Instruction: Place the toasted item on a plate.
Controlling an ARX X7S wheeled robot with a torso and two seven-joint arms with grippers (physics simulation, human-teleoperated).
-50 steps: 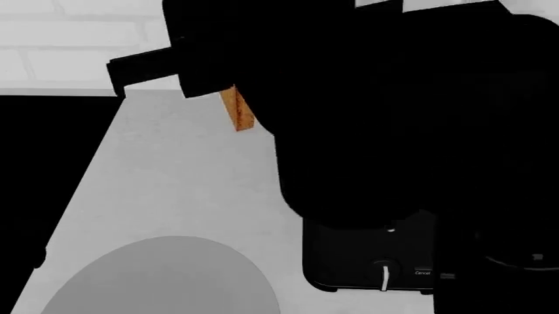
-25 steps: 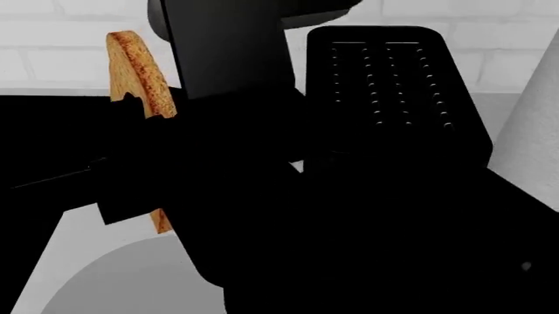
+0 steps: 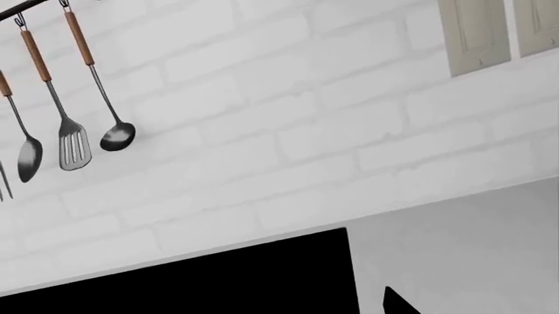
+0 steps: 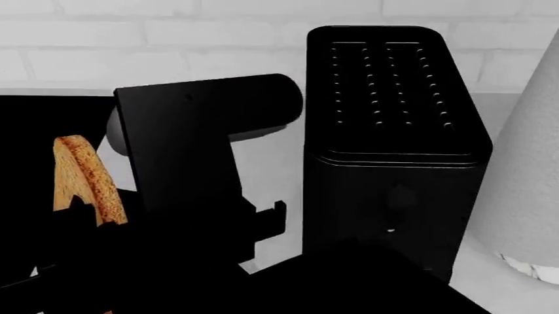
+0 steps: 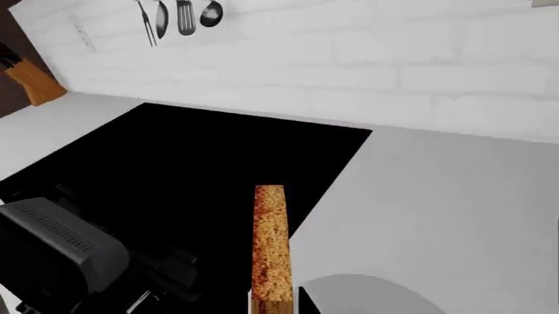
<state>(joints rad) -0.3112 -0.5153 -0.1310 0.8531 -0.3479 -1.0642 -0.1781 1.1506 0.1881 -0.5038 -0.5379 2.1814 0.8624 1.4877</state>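
One arm matters: the right gripper (image 4: 88, 226) clasps the toast (image 4: 83, 180) edge-up, long axis vertical, plate (image 5: 367, 294) just below. Left gripper's state: cannot tell.

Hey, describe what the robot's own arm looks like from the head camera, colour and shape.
The arm is plain matte black: a boxy, flat-sided housing with a rounded cylindrical end and a small hooked bracket low on one side. No cables, labels or markings show. Its tool is lost in the dark lower part of the picture.

No legible text, label or number on anything in view.
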